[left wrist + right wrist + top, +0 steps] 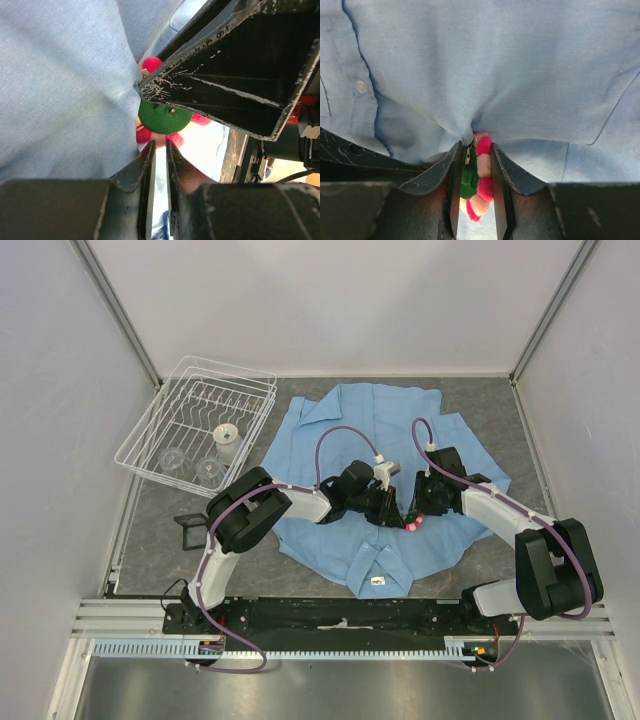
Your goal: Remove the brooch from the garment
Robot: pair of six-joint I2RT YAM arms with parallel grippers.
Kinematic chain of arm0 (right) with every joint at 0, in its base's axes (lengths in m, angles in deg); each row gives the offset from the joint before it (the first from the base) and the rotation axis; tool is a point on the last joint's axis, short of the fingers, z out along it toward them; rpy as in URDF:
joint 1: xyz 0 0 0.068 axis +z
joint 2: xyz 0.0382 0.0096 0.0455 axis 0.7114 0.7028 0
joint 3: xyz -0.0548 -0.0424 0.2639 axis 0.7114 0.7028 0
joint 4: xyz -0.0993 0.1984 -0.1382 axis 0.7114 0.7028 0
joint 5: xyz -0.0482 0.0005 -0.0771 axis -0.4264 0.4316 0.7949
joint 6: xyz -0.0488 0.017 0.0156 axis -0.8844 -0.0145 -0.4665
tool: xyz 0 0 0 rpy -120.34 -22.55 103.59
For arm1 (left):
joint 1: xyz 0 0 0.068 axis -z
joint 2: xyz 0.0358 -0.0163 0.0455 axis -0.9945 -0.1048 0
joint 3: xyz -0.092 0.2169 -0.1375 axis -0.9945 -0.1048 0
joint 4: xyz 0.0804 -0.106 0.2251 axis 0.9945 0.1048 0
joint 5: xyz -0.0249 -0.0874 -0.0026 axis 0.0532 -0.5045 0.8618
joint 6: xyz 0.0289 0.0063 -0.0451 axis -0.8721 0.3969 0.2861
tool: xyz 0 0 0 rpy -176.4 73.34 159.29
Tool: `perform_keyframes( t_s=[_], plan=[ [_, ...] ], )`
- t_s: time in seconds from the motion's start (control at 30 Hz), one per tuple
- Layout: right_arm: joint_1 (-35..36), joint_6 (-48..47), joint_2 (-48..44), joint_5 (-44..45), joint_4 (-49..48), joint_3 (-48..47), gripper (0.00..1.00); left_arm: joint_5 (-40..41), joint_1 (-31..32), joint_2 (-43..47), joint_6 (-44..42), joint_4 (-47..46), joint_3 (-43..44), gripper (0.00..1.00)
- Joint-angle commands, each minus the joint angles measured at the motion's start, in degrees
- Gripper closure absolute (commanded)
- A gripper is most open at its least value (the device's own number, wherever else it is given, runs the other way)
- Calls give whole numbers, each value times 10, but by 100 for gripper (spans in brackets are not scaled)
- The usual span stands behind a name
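Observation:
The light blue garment (385, 455) lies spread on the table, its collar and white label (378, 582) toward the near edge. The pink-red brooch (413, 523) sits on its front, where both grippers meet. My right gripper (476, 165) is part open around the brooch (481, 177), which sits edge-on, green backing to the left. The cloth (485, 65) puckers at the pin. My left gripper (160, 146) is closed to a thin gap with blue cloth in it, its tips just below the brooch (162, 117). The right gripper's fingers (230, 75) fill the upper right of the left wrist view.
A white wire dish rack (150, 420) with glasses and a small cup (227, 436) stands at the back left. A small black object (190, 532) lies left of the shirt. Enclosure walls close in the table on three sides.

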Motion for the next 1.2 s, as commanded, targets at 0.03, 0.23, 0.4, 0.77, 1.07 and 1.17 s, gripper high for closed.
perform_keyframes(
  t_s=[0.03, 0.23, 0.4, 0.77, 1.07, 1.17],
  plan=[
    [-2, 0, -2, -6, -22, 8, 66, -5, 6, -10, -1, -27, 3, 80],
    [-1, 0, -2, -16, -36, 14, 81, -7, 6, -12, -1, -28, 5, 80],
    [-2, 2, -9, -13, -45, 24, 91, -7, 6, -13, -2, -28, 5, 80],
    [-1, 21, -35, -22, -56, 34, 48, -9, 5, 18, -12, 0, 5, 79],
    [-19, 48, -60, -30, -37, 34, 44, 4, 4, 36, -12, 13, 4, 75],
    [-36, 58, -85, -34, -26, 47, 43, 6, 0, 44, -7, 13, 1, 75]
  ],
)
